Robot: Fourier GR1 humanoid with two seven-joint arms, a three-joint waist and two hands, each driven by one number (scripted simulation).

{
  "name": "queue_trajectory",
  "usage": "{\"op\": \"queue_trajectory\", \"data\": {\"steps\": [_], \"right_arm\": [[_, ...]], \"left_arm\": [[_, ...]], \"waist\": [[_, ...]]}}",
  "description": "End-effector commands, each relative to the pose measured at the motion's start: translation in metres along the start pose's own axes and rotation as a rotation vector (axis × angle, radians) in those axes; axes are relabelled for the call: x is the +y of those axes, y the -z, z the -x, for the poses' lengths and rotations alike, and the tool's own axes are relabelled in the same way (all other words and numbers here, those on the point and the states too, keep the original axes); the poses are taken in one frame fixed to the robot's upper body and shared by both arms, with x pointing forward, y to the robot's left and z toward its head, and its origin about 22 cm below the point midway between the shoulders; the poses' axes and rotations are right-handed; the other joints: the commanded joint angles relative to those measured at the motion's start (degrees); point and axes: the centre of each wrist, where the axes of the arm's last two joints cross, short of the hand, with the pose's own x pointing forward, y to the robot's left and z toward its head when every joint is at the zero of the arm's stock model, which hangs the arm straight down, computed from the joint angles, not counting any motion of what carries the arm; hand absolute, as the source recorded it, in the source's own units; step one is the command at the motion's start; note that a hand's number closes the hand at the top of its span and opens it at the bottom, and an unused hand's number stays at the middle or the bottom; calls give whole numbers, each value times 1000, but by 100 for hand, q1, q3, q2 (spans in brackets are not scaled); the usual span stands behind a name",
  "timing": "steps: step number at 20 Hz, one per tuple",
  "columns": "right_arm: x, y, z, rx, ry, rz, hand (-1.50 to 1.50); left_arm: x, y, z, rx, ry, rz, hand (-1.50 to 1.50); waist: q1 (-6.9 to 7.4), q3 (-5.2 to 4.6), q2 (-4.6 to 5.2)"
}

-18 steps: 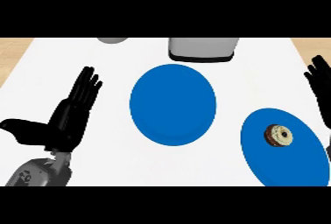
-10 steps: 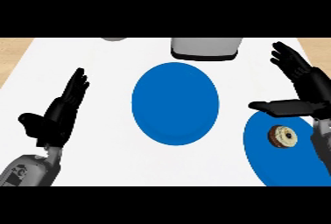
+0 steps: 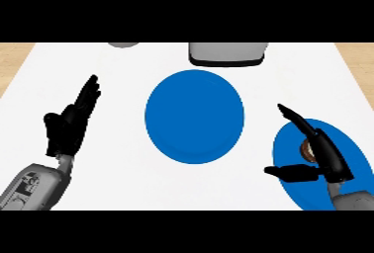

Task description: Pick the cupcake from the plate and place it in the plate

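A blue plate [image 3: 194,114] lies in the middle of the white counter with nothing on it. A second blue plate [image 3: 358,153] sits at the lower right and carries the cupcake [image 3: 308,149], brown with a pale top, mostly hidden. My right hand [image 3: 325,153] hovers over that plate, open, its fingers straight and pointing up-left across the cupcake, its thumb [image 3: 291,172] stretched left. My left hand [image 3: 71,124] rests open at the left, fingers up, away from both plates.
A grey, dark-rimmed container [image 3: 227,53] stands at the counter's far edge, behind the middle plate. A small grey object [image 3: 124,44] peeks in at the far edge, left of the container. Wooden floor shows beyond the counter's left and right sides.
My right hand has come down and leftward from the right edge onto the right plate, now covering most of the cupcake. My left hand has drifted slightly left and turned edge-on.
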Motion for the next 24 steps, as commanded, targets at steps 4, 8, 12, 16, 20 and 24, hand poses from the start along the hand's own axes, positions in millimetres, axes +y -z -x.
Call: {"op": "queue_trajectory", "data": {"steps": [4,8,12,16,20,24], "right_arm": [[-41,-29,-7,-114,-216,109,-150],[-81,-33,-55,-73,-303,84,-150],[-123,-24,-77,142,-514,-47,-150],[-117,-31,-92,269,-530,-160,-150],[-127,-21,-98,348,-591,-213,-150],[-113,2,-84,401,-559,-242,-150]], "left_arm": [[6,0,7,25,40,-3,0],[-2,5,4,20,8,-11,0],[3,5,7,2,14,-17,0],[6,6,10,26,13,0,0],[-4,7,-2,-2,15,-2,0],[-6,8,-5,-19,14,27,0]], "waist": [[-18,4,-24],[-52,-1,-32],[-17,-17,-26],[-9,-5,-20],[59,2,-11],[112,5,6]]}}
